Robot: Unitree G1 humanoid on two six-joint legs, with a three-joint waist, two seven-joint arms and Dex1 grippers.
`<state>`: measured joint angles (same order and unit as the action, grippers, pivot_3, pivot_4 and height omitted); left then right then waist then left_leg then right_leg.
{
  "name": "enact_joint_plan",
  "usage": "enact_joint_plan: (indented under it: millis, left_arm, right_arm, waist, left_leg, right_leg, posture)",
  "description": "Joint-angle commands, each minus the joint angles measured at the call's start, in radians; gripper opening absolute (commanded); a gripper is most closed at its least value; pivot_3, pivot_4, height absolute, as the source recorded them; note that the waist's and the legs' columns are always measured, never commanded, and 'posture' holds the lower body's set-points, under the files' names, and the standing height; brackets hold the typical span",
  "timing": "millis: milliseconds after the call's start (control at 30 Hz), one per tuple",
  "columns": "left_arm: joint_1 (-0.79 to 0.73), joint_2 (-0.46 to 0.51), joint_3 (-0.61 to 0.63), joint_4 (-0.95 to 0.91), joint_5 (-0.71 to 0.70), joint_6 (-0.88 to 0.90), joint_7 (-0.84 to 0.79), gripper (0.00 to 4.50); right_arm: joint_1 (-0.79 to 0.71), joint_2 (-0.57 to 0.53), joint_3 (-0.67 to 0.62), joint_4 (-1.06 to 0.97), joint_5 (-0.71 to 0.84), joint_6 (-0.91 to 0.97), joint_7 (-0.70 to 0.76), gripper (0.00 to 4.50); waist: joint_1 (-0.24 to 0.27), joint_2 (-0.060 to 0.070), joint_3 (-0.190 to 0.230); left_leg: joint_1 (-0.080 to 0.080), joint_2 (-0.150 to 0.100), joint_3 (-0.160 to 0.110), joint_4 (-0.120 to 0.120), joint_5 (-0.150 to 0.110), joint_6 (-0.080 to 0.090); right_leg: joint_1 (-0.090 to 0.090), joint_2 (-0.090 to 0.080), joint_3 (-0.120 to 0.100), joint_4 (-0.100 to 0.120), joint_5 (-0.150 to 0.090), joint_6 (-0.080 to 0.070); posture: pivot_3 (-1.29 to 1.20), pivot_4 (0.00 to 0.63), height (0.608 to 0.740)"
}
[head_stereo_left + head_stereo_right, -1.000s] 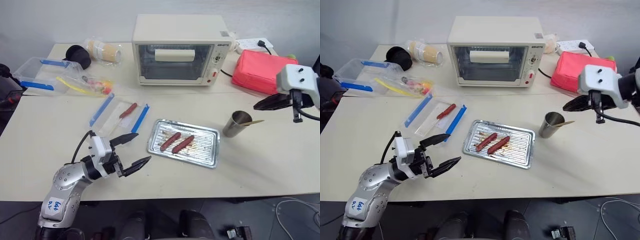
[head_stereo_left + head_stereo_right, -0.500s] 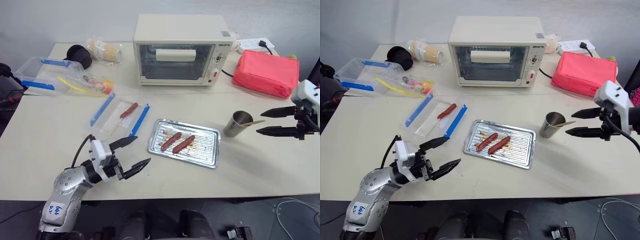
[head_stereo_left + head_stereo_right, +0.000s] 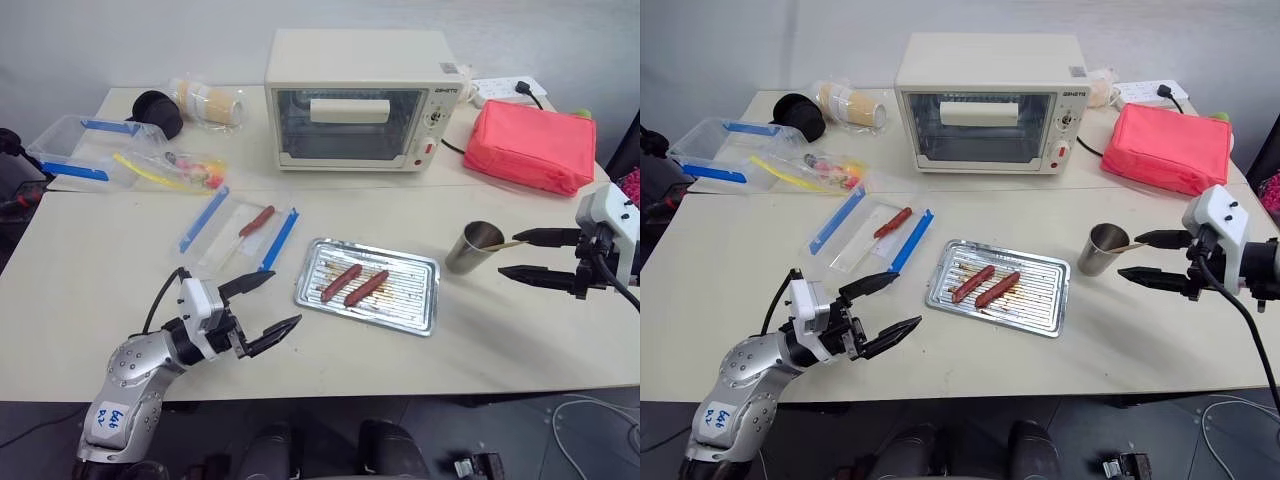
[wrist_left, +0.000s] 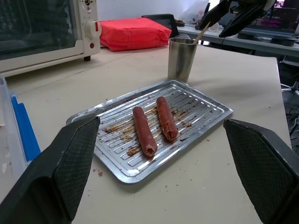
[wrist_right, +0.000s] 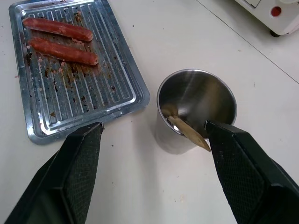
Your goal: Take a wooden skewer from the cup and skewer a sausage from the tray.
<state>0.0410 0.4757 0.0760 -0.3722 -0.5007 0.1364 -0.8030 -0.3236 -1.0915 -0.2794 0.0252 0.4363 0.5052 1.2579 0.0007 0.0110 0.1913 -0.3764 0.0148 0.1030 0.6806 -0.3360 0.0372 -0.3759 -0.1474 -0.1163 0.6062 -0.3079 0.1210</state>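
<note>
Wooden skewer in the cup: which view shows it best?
Right wrist view: looks down into the cup, so the wooden skewer shows leaning over its rim. Left wrist view shows its upper part from the side; the head views show a thin sliver past the rim.

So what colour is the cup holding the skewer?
Shiny plain steel silver; the cup shows best in the right wrist view.

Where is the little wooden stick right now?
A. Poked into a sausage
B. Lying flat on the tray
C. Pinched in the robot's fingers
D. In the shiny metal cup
D: the wooden stick leans inside the shiny cup, its end poking past the rim, with nothing gripping it.
</note>
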Motion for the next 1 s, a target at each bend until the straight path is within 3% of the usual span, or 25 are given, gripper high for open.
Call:
enact_joint_plan:
  millis: [33,500,767,900,1000]
  left_arm:
    - [-0.009,0.009,0.012,-0.014,-0.011,-0.002,-0.006,4.50]
    - [-0.007,0.005,0.018,-0.006,-0.004,-0.012,0.002,4.50]
    - [-0.014,-0.003,0.010,-0.001,0.004,-0.016,0.008,4.50]
    - [-0.018,-0.006,0.011,0.002,0.007,-0.017,0.011,4.50]
    - [-0.017,-0.007,0.011,0.003,0.008,-0.019,0.011,4.50]
  right_arm:
    - [-0.023,0.002,-0.004,-0.033,0.026,-0.004,0.000,3.60]
    - [-0.087,0.004,0.095,-0.138,0.032,0.022,0.003,3.60]
    - [-0.127,-0.004,0.154,-0.076,-0.048,-0.026,-0.029,3.60]
    - [-0.166,-0.013,0.182,-0.055,-0.085,-0.079,-0.009,2.72]
    - [-0.179,-0.027,0.191,-0.063,-0.094,-0.077,0.007,1.67]
  waist:
    - [0.000,0.000,0.000]
    - [-0.001,0.000,0.000]
    - [0.000,0.000,0.000]
    - [-0.002,0.000,0.000]
    - [-0.002,0.000,0.000]
  left_leg:
    - [0.000,0.000,0.000,0.000,0.000,0.000]
    - [0.000,0.000,0.000,0.000,0.000,0.000]
    - [0.000,0.000,0.000,0.000,0.000,0.000]
    - [0.000,0.000,0.000,0.000,0.000,0.000]
    - [0.000,0.000,0.000,0.000,0.000,0.000]
  right_leg:
    - [0.000,0.000,0.000,0.000,0.000,0.000]
    - [0.000,0.000,0.000,-0.001,0.000,0.000]
    - [0.000,0.000,0.001,-0.001,0.000,0.000]
    - [0.000,0.000,0.000,-0.001,0.000,0.000]
    - [0.000,0.000,-0.001,0.000,0.000,0.000]
  posture:
    - [0.00,0.150,0.740]
    - [0.00,0.150,0.740]
    - [0.00,0.150,0.740]
    - [0.00,0.150,0.740]
    - [0.00,0.150,0.740]
